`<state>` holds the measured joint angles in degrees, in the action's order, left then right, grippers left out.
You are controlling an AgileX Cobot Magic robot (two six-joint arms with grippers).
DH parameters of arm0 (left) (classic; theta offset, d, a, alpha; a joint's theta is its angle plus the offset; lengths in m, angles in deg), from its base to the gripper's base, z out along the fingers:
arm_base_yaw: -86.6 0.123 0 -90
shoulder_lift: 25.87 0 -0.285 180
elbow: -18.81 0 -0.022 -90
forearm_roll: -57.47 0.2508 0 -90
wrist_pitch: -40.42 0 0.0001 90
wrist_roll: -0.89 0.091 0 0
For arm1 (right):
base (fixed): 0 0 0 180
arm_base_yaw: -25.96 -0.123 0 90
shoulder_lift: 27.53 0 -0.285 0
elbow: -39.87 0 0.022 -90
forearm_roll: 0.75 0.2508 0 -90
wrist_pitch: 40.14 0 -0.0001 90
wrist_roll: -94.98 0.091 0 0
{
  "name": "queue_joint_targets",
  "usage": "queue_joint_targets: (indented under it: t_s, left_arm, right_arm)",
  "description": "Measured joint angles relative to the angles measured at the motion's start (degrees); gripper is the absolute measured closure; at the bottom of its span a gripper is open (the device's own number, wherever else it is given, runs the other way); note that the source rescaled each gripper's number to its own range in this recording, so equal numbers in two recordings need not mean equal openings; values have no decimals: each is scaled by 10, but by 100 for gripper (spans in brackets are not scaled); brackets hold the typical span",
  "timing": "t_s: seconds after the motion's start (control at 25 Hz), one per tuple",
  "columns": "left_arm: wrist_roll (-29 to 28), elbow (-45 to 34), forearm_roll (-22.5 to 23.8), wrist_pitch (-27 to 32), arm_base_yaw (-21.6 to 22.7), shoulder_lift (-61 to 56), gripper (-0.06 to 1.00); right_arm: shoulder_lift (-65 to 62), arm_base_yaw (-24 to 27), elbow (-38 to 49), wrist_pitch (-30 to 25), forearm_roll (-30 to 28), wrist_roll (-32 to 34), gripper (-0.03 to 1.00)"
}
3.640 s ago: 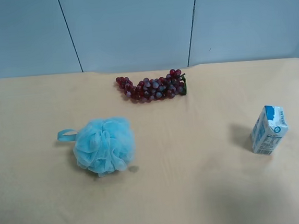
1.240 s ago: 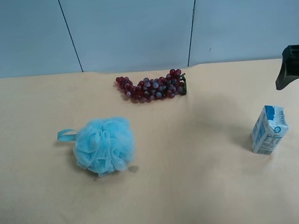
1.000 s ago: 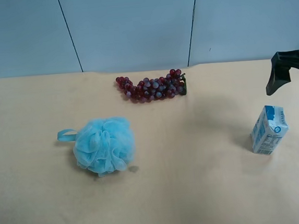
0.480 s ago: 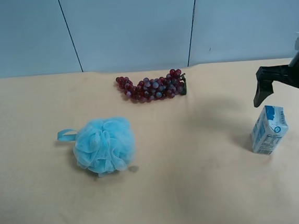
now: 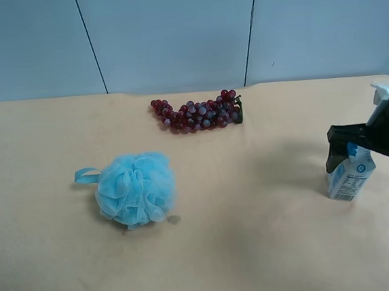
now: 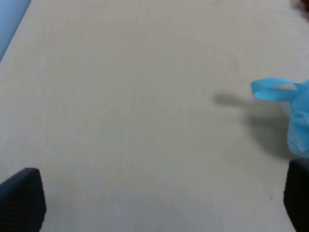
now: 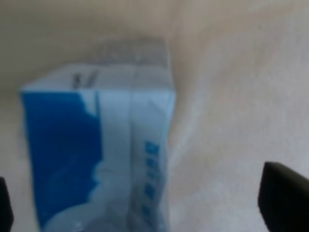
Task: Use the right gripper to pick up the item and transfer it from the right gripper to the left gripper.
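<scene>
The white-and-blue drink carton (image 5: 351, 176) stands upright on the tan table (image 5: 258, 249) at the exterior high view's right. My right gripper (image 5: 362, 171), black with a white module on its wrist, is open and low around the carton's top, one finger on each side. In the right wrist view the carton (image 7: 101, 159) fills the space between the two black fingertips (image 7: 282, 198), with gaps on both sides. My left gripper (image 6: 159, 203) is open and empty over bare table in the left wrist view. It is out of the exterior high view.
A fluffy blue bath sponge (image 5: 135, 189) with a ribbon loop lies left of centre; its loop (image 6: 275, 89) shows in the left wrist view. A dark red grape bunch (image 5: 198, 113) lies at the back centre. A blue wall stands behind the table.
My right gripper came in from the right edge, moved left and down, and now straddles the carton's top. The carton, sponge and grapes have not moved.
</scene>
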<state>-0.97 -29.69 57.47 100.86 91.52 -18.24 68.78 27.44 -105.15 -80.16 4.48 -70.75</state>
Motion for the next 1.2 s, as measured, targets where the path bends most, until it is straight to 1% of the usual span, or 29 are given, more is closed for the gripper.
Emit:
queue_joint_targets:
  t_s: [0.16, 0.4, 0.84, 1.08, 1.2]
  left_arm:
    - [0, 0, 0, 0, 0, 0, -6]
    - [0, 0, 0, 0, 0, 0, -6]
    - [0, 0, 0, 0, 0, 0, -6]
    - [0, 0, 0, 0, 0, 0, -6]
    - [0, 0, 0, 0, 0, 0, -6]
  right_arm:
    - [1, 0, 4, 29, 1, 0, -3]
    - [1, 0, -2, 32, 31, 0, -3]
    - [9, 0, -2, 33, 32, 0, -3]
    - [30, 0, -13, 32, 33, 0, 9]
    - [31, 0, -43, 20, 34, 0, 11]
